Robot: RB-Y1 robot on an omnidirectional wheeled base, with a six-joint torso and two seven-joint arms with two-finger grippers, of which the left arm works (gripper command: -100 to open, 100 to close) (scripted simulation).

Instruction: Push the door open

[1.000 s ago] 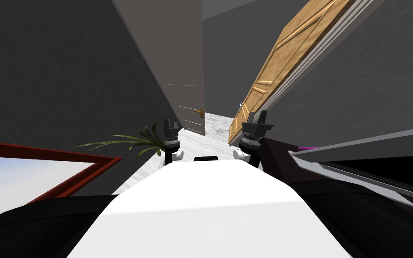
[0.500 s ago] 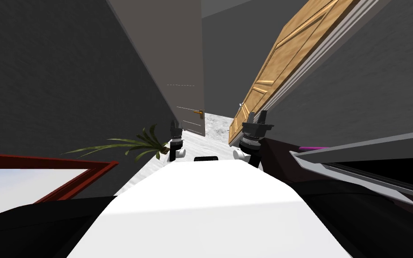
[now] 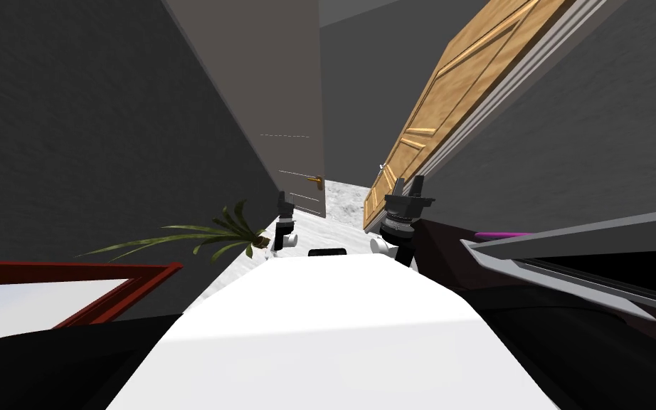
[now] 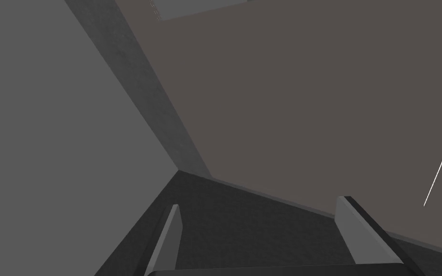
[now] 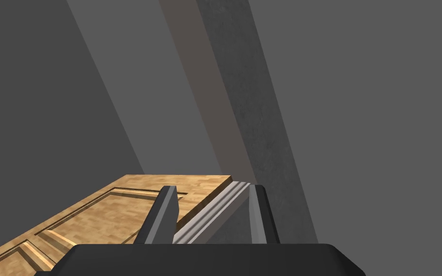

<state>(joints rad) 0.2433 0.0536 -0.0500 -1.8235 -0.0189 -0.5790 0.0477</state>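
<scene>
The left gripper (image 3: 284, 199) is raised well short of the grey-brown door (image 3: 287, 85), to the left of its gold handle (image 3: 314, 180). Its two fingers stand wide apart and hold nothing; they do not touch the leaf. The right gripper (image 3: 408, 184) is held up near the wooden door (image 3: 455, 85) on the right, fingers parted by a narrower gap and empty, while a green plant (image 3: 205, 233) spreads over the pale floor (image 3: 341, 199) beside the left arm.
</scene>
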